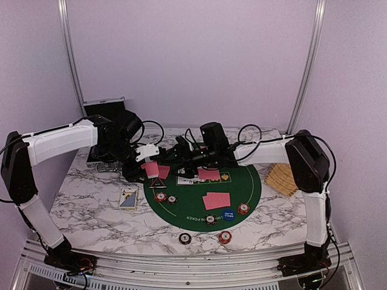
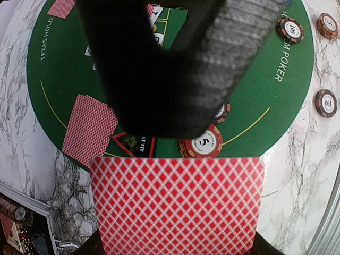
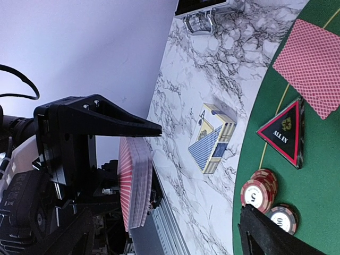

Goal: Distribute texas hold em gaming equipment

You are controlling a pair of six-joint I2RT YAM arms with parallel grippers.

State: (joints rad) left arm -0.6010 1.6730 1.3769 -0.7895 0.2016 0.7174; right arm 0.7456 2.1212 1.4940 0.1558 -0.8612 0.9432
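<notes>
My left gripper [image 1: 149,167] is shut on a deck of pink-red-backed cards [image 2: 176,204] and holds it above the near left rim of the green mat [image 1: 254,181]. My right gripper [image 1: 174,158] is open wide right beside the deck. In the right wrist view the deck [image 3: 133,183] stands edge-on just under the upper finger [image 3: 114,121]. The black triangular marker [image 1: 158,182], dark-red chips [image 1: 160,196] and a blue button [image 1: 228,214] lie on the mat, with face-down cards [image 1: 216,200]. The "5" chip [image 2: 202,142] lies just past the deck.
The silver-edged black case [image 1: 104,109] stands open at the back left. A blue and yellow card box [image 1: 128,198] lies left of the mat. Two chips [image 1: 185,238] [image 1: 225,237] lie on the marble near the front edge. A tan slatted object [image 1: 283,178] lies at the right.
</notes>
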